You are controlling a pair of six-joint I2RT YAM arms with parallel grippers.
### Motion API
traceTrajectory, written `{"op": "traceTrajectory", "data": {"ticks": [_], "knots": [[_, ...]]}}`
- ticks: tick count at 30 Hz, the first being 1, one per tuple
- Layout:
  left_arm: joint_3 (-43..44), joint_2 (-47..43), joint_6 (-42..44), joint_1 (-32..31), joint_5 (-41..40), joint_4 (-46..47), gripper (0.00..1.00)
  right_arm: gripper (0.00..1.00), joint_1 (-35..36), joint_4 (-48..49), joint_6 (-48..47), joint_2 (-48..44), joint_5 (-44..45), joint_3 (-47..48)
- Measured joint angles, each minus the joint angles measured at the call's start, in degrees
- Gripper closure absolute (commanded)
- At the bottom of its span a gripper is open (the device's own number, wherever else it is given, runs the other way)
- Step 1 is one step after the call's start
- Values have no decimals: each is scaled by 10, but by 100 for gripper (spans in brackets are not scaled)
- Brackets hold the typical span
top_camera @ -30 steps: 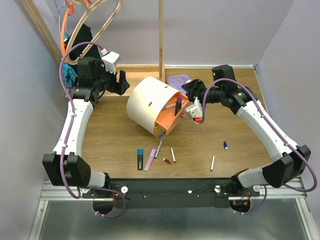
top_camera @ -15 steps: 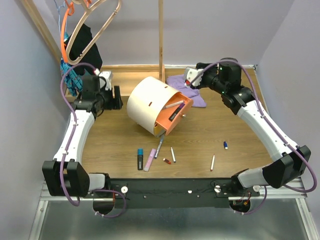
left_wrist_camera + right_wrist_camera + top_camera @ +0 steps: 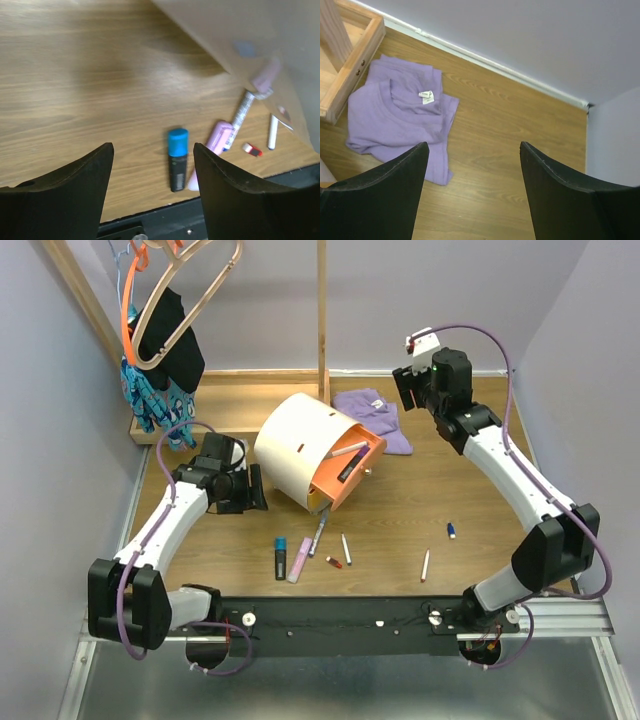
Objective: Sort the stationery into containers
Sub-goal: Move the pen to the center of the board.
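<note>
Since the earlier frame both arms have moved. The right pincer (image 3: 474, 146) has left the orange drawer (image 3: 345, 475) and hangs now far behind it, above the purple cloth (image 3: 400, 120), which lies below it and to its left. The left pincer (image 3: 152, 149) has come from the back to the near left side of the cream drum (image 3: 298, 445). We see both pincers wide, holding nothing. Just ahead of the left pincer, on the worktop (image 3: 75, 75), lie a blue-capped black marker (image 3: 177, 161) and a pink marker (image 3: 219, 142). The drum stands close on its right.
</note>
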Motion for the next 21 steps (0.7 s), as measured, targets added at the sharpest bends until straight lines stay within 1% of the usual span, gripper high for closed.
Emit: {"op": "traceTrajectory", "data": {"ticks": [2, 7, 13, 17, 21], "knots": [[0, 0, -8, -23, 0, 0, 26, 19, -4, -6, 32, 10, 13, 6], [-7, 1, -30, -75, -1, -4, 26, 19, -5, -8, 67, 16, 27, 8], [-65, -18, -51, -93, -3, -26, 26, 19, -5, -2, 79, 22, 33, 23], [-82, -19, -63, -104, -6, -33, 27, 19, -6, 14, 82, 31, 33, 26], [-91, -19, -76, -132, -12, -19, 29, 20, -7, 24, 82, 48, 32, 26]]}}
